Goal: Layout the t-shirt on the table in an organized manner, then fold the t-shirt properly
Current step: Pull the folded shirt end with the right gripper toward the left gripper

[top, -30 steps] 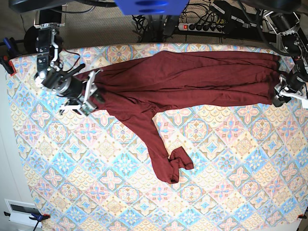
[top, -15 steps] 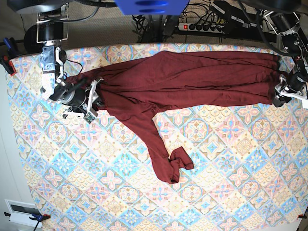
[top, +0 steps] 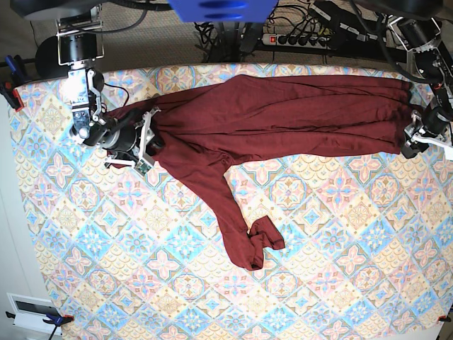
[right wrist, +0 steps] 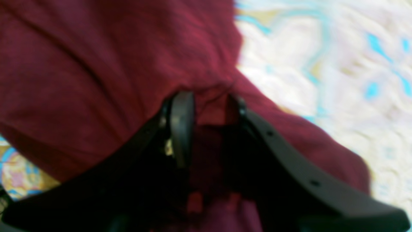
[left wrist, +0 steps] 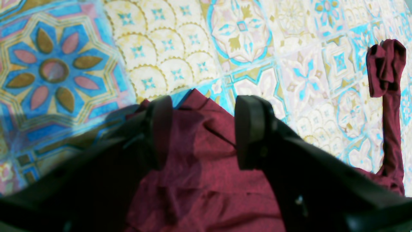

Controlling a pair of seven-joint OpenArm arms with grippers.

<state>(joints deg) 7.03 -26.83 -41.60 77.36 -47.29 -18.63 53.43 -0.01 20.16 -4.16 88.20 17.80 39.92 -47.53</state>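
Note:
The maroon t-shirt lies stretched in a long band across the far part of the table. One sleeve trails toward the middle and ends in a crumpled knot. My right gripper sits at the shirt's left end. In the right wrist view its jaws stand apart with bunched shirt cloth between and under them. My left gripper is at the shirt's right end. In the left wrist view it is open, straddling the cloth's edge, with the sleeve knot far off.
A power strip and cables lie beyond the table's far edge. A clamp grips the far left corner. A white box sits off the near left corner. Patterned cloth lies bare ahead of the left gripper.
My right gripper has slid to the right in the base view, further onto the shirt's left end. The left arm and the rest of the shirt have not moved.

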